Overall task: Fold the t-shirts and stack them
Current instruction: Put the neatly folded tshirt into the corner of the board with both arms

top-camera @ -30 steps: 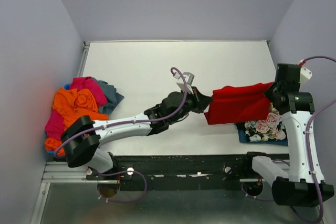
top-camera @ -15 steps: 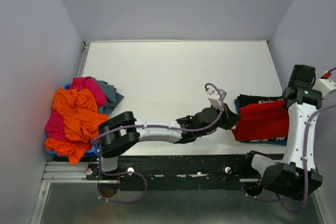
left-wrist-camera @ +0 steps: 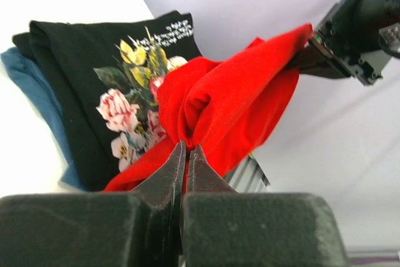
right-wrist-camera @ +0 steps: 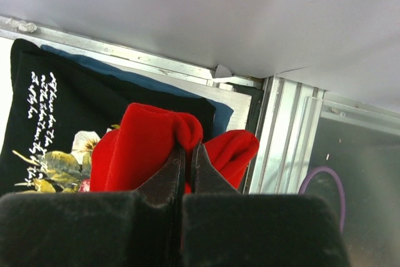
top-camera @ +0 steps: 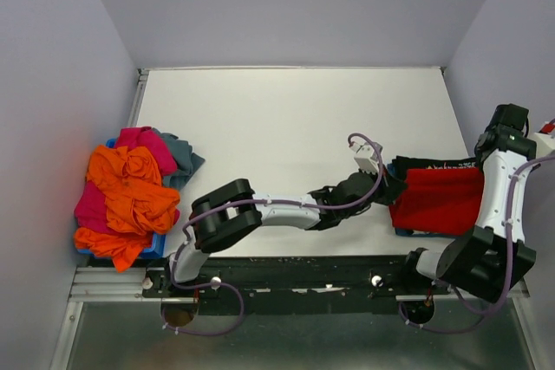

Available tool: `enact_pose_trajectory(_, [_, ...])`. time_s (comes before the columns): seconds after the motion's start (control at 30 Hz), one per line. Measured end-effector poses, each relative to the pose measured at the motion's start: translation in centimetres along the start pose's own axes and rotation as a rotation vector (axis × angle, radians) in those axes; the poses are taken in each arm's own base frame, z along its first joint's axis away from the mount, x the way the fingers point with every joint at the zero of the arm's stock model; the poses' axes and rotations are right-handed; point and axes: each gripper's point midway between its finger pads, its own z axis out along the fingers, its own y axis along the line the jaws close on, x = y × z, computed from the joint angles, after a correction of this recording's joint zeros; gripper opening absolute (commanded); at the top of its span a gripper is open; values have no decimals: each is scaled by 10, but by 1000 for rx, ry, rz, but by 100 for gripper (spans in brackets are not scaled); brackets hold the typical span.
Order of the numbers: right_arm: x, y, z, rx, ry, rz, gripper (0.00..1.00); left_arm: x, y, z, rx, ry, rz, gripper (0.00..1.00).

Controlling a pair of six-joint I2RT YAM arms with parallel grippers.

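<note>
Top view, lower right of frame: the red t-shirt is hanging stretched btwn both claws and draping over the black floral tee, which is lying folded on a blue tee at the table's right edge. The left gripper is clenching the shirt's left end, w/ fingers pinched tight on a red fold (left wrist view, bottom centre). The right gripper is likewise clamping the right end, w/ cloth bunching on either side of its tips. Centre left of the top view: the orange tee, magenta-pink tee and teal-grey tee are lying in a loose unfolded heap.
</note>
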Motion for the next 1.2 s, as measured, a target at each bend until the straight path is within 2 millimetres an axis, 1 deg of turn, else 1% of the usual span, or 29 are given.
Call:
enact_pose_trajectory(0.17, [0,11,14,19,24,-15,1,-18,27,25,-34,-47,-28,0])
enact_pose_trajectory(0.2, [-1,15,18,19,28,-17,2,-22,31,31,-37,-56,-35,0])
enact_pose_trajectory(0.23, [-2,20,21,18,34,-20,8,-25,36,36,-42,-64,-42,2])
enact_pose_trajectory(0.27, [-3,26,24,13,39,-21,32,-28,42,41,-47,-70,-49,23])
enact_pose_trajectory(0.3, [-4,33,28,6,46,-22,60,-30,46,46,-50,-75,-57,45])
enact_pose_trajectory(0.33, [-5,42,33,-3,57,-24,69,-32,54,52,-58,-79,-65,63])
enact_pose_trajectory(0.37, [-6,50,38,-8,67,-26,70,-32,58,56,-61,-80,-71,77])
enact_pose_trajectory(0.4, [-7,59,44,-14,79,-34,70,-32,64,61,-66,-82,-88,87])
enact_pose_trajectory(0.47, [-9,77,56,-25,101,-42,69,-28,76,67,-81,-76,-105,92])
enact_pose_trajectory(0.53, [-8,88,62,-40,113,-40,67,-27,91,68,-109,-74,-109,92])
enact_pose_trajectory(0.6, [-8,91,60,-62,116,-35,63,-30,105,66,-140,-85,-95,91])
enact_pose_trajectory(0.63, [-10,92,57,-82,108,-23,61,-31,110,64,-153,-86,-82,88])
enact_pose_trajectory(0.7, [-14,93,46,-144,85,11,60,-35,118,58,-185,-89,-52,80])
enact_pose_trajectory(0.77, [-17,93,30,-230,63,48,60,-46,121,49,-204,-94,-15,68])
enact_pose_trajectory(0.87, [-19,98,5,-388,21,95,56,-69,107,43,-184,-120,23,50])
enact_pose_trajectory(0.93, [-16,100,-6,-462,4,116,50,-86,89,41,-140,-137,45,36])
enact_pose_trajectory(0.97, [-13,101,-9,-484,-1,122,47,-90,80,43,-113,-140,46,33])
enact_pose_trajectory(1.07, [-6,98,-12,-505,1,131,48,-93,56,46,-28,-121,48,34])
enact_pose_trajectory(1.13, [-6,96,-16,-512,0,147,57,-90,49,46,2,-106,47,37])
enact_pose_trajectory(1.2, [-7,95,-23,-542,-8,161,67,-83,43,45,25,-80,49,44])
